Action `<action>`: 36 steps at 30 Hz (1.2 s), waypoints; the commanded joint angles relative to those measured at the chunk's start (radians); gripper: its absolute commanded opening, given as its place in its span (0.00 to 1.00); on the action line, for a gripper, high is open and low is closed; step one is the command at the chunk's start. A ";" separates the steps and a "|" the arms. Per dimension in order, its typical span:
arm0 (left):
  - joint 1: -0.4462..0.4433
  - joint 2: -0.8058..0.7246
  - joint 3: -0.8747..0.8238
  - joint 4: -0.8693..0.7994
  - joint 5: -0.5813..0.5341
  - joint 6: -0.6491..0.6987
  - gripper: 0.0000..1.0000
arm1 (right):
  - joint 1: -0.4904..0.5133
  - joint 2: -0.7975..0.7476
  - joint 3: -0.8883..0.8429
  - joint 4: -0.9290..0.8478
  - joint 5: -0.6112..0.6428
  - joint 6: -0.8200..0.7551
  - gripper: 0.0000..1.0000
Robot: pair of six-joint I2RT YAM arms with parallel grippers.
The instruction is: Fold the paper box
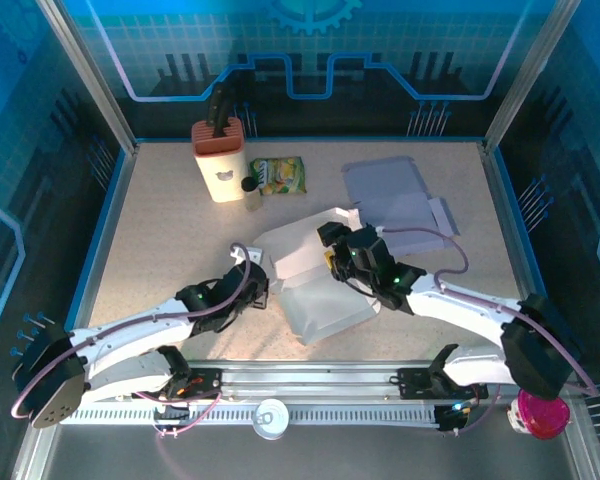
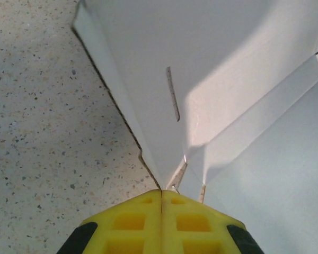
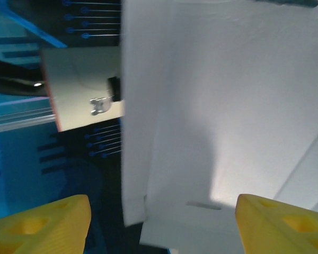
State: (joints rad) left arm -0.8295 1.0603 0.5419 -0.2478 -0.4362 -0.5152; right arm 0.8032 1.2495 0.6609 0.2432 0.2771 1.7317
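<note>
White paper box (image 1: 325,305) (one, half-folded), left pincer (image 2: 161,193) pinching its edge, right pincer (image 3: 162,207) spread open

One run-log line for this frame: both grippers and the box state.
left gripper: shut on paper box edge | right gripper: open, facing a raised flap | box state: partly folded

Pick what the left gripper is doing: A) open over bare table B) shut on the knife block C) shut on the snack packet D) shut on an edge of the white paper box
D: in the left wrist view the left gripper has its yellow jaws pressed together, pinching an edge of the paper box.
</note>
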 commanded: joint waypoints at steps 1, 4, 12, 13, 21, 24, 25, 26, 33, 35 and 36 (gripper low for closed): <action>-0.002 -0.005 0.037 -0.061 0.017 -0.065 0.00 | 0.046 -0.048 -0.009 0.110 0.138 -0.032 0.78; -0.001 -0.021 0.021 -0.036 0.016 -0.038 0.00 | 0.045 -0.009 0.004 0.137 0.113 -0.008 0.79; -0.010 -0.145 -0.045 0.051 -0.015 0.171 0.00 | -0.006 0.112 0.310 -0.345 -0.085 0.021 0.75; -0.014 -0.159 -0.053 0.064 -0.023 0.198 0.00 | -0.011 0.120 0.324 -0.369 -0.095 0.025 0.75; 0.006 -0.159 -0.009 -0.017 -0.070 0.154 0.00 | -0.070 0.192 0.457 -0.532 -0.185 -0.021 0.77; 0.174 -0.130 0.028 -0.144 0.180 -0.173 0.16 | -0.069 0.193 0.441 -0.538 -0.173 -0.031 0.77; 0.214 -0.117 0.020 -0.132 0.273 -0.242 0.21 | -0.069 0.189 0.424 -0.524 -0.172 -0.031 0.76; 0.222 -0.108 0.019 -0.129 0.300 -0.290 0.26 | -0.069 0.182 0.407 -0.515 -0.167 -0.033 0.76; 0.286 0.048 0.142 -0.194 0.395 -0.500 0.51 | -0.070 0.154 0.362 -0.488 -0.143 -0.062 0.75; 0.298 0.098 0.155 -0.171 0.403 -0.501 0.51 | -0.070 0.153 0.354 -0.473 -0.150 -0.064 0.75; 0.309 0.121 0.156 -0.158 0.409 -0.500 0.51 | -0.071 0.151 0.350 -0.462 -0.156 -0.067 0.75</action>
State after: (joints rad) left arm -0.5419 1.1362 0.6685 -0.3893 -0.1017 -0.9310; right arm 0.7364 1.4303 1.0267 -0.2310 0.1215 1.6917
